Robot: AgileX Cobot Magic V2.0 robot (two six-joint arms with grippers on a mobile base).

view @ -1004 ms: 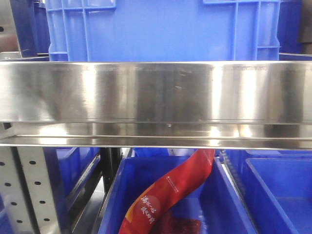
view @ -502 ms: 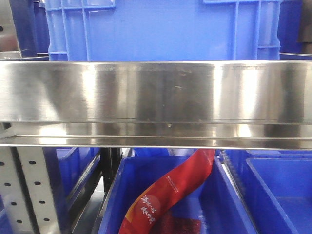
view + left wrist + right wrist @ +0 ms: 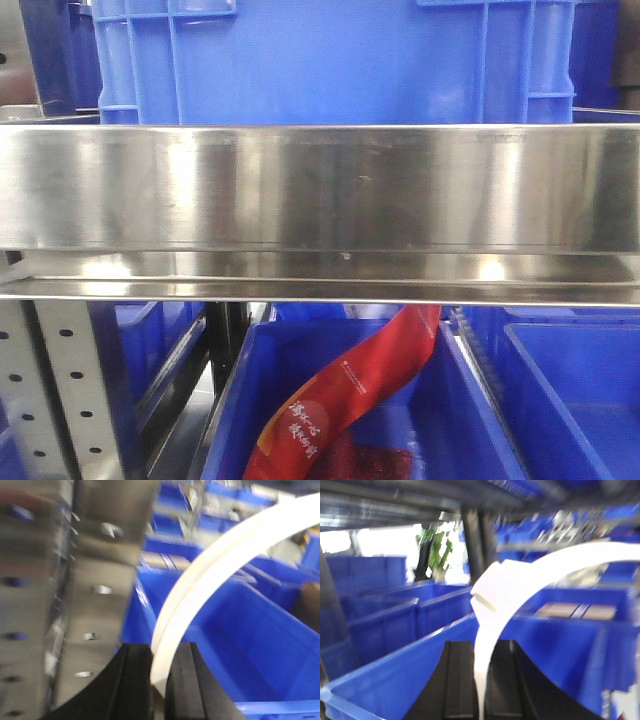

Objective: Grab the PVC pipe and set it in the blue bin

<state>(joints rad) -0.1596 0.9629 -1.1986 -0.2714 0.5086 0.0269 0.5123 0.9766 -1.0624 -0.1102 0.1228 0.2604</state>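
Observation:
A white PVC pipe (image 3: 210,575), bent into an arc, is held at both ends. My left gripper (image 3: 159,680) is shut on one end beside a steel shelf post, above a blue bin (image 3: 260,645). My right gripper (image 3: 481,680) is shut on the other end; the pipe (image 3: 520,575) arcs up and to the right over a blue bin (image 3: 410,665). Neither gripper nor the pipe shows in the front view.
In the front view a steel shelf beam (image 3: 320,190) spans the frame, with a large blue crate (image 3: 330,60) on it. Below, a blue bin (image 3: 240,390) holds a red packet (image 3: 350,390). A perforated steel post (image 3: 75,595) stands left of my left gripper. Several more blue bins lie behind.
The front view stays the same; only reflections on the steel beam shift slightly.

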